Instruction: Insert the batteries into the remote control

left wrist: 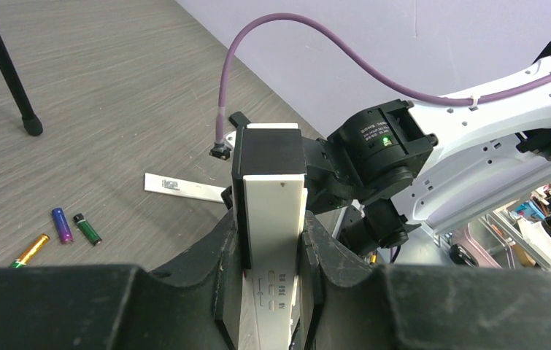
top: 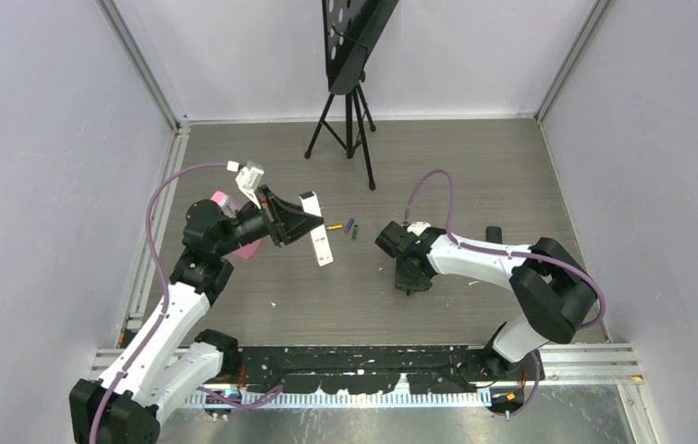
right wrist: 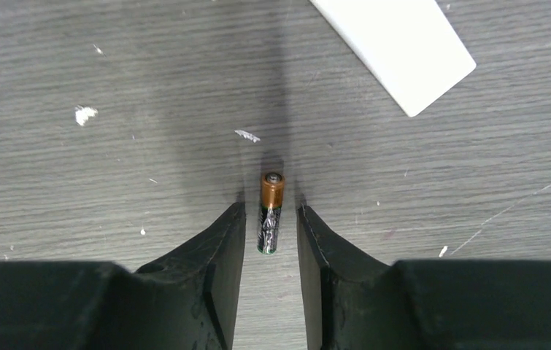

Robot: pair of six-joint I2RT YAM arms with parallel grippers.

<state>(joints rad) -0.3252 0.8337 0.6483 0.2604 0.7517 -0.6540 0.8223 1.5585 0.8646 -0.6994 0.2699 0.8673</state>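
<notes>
Top view: three batteries (top: 349, 227) lie between my arms. Left wrist: left gripper (left wrist: 270, 240) clamps the remote control (left wrist: 268, 193). Right wrist: right gripper (right wrist: 271, 210) straddles, parted, a copper-topped battery (right wrist: 271, 219) (untouched); closing off-centre, I could roll it away.

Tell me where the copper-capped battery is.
In the right wrist view, the copper-capped battery lies flat on the table between the open fingers of the right gripper, touching neither, with a white flat piece farther off at upper right.

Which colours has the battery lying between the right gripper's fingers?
The battery is copper-brown at one end, otherwise dark; right wrist view shows it best.
</notes>
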